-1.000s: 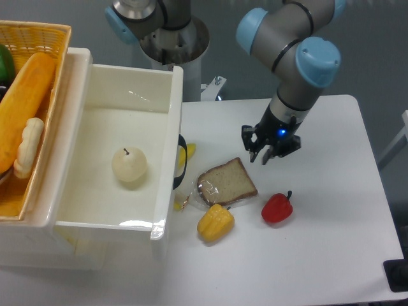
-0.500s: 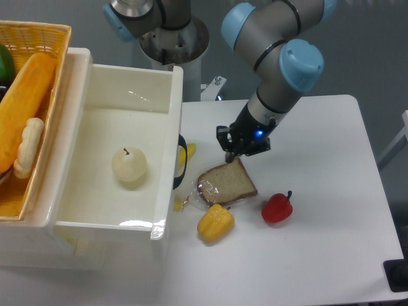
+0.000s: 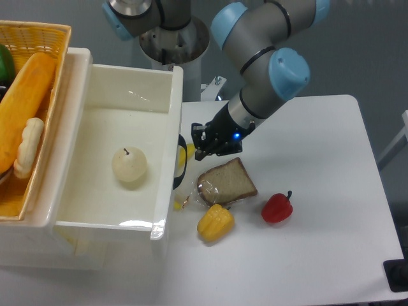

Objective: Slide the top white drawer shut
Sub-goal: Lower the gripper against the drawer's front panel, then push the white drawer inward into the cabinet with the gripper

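The top white drawer (image 3: 162, 153) stands pulled out to the right of its cabinet, its glossy inside open to view with a pale pear (image 3: 129, 164) lying in it. A dark curved handle (image 3: 180, 162) shows on its right front face. My gripper (image 3: 203, 148) hangs just right of that handle, high over the table and above the bread slice. Its fingers look close together with nothing between them.
A slice of bread (image 3: 227, 183), a yellow pepper (image 3: 215, 222) and a red pepper (image 3: 277, 208) lie on the white table right of the drawer front. A small yellow item (image 3: 189, 152) sits by the handle. A yellow wicker basket (image 3: 25, 108) with food sits on the cabinet at left.
My gripper has travelled left across the table, from above the red pepper to just beside the drawer's handle. The drawer and the food have not moved.
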Available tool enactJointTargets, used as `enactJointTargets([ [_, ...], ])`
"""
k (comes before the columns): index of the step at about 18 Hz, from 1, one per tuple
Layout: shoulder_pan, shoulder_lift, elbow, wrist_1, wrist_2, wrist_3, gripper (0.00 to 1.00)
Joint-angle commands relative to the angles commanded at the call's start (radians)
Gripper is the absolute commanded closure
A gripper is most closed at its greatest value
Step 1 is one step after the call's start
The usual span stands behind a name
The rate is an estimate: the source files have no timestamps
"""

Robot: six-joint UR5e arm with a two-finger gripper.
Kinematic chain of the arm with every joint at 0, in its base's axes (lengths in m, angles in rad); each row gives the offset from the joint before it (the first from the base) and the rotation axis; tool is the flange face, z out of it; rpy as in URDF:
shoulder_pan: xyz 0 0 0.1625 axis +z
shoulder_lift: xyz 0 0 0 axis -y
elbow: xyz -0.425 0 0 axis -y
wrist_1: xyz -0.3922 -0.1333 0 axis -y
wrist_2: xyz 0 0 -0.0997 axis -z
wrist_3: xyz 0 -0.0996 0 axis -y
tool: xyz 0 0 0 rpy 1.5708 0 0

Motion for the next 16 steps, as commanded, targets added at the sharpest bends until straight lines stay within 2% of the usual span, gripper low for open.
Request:
enactJointTargets([
  [7,-0.002,0.02,0.0,-0.02,-0.02,0.0,0.99],
  [16,-0.044,0.034,0.0,-0.043,-0.022,-0.003,0.99],
])
